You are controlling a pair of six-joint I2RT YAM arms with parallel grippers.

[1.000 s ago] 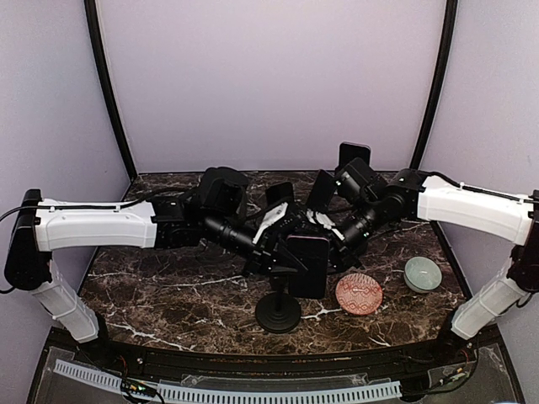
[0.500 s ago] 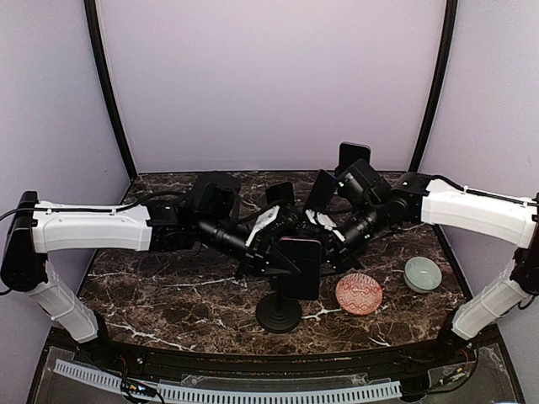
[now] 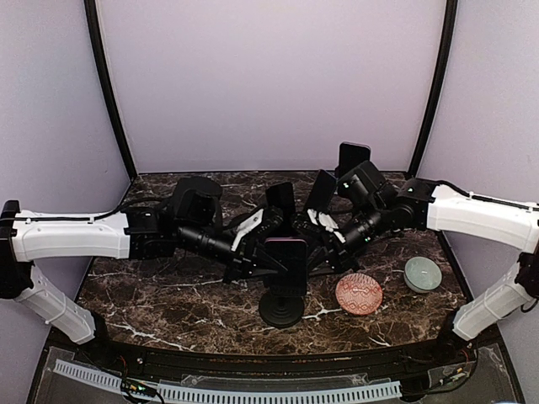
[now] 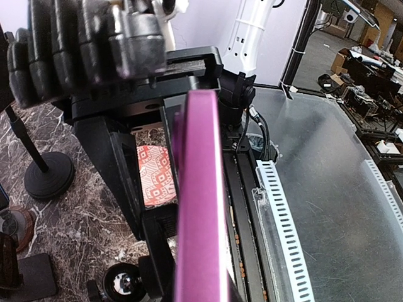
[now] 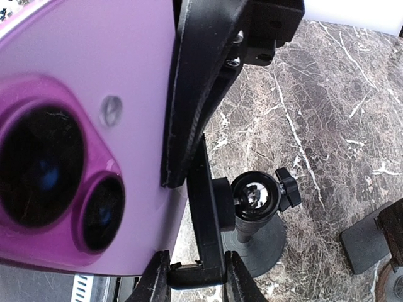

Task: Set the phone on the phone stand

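Note:
The purple phone (image 3: 287,264) stands upright on edge against the clamp of the black phone stand (image 3: 280,310) at the table's front middle. My left gripper (image 3: 251,257) comes from the left and is shut on the phone; in the left wrist view the phone's edge (image 4: 198,207) fills the middle and hides my fingers. My right gripper (image 3: 328,252) comes from the right. In the right wrist view it (image 5: 195,275) is shut on the lower lip of the stand's clamp bracket (image 5: 204,189), with the phone's back and lenses (image 5: 75,126) facing the camera.
A red patterned dish (image 3: 359,294) and a pale green bowl (image 3: 422,273) sit right of the stand. Several other black stands rise behind the grippers (image 3: 354,156). The table's front edge with a white slotted rail (image 3: 227,389) lies just before the stand.
The phone has shifted left and now stands over the stand's post. The left arm has drawn back to the left and lower. The right gripper stays at the clamp.

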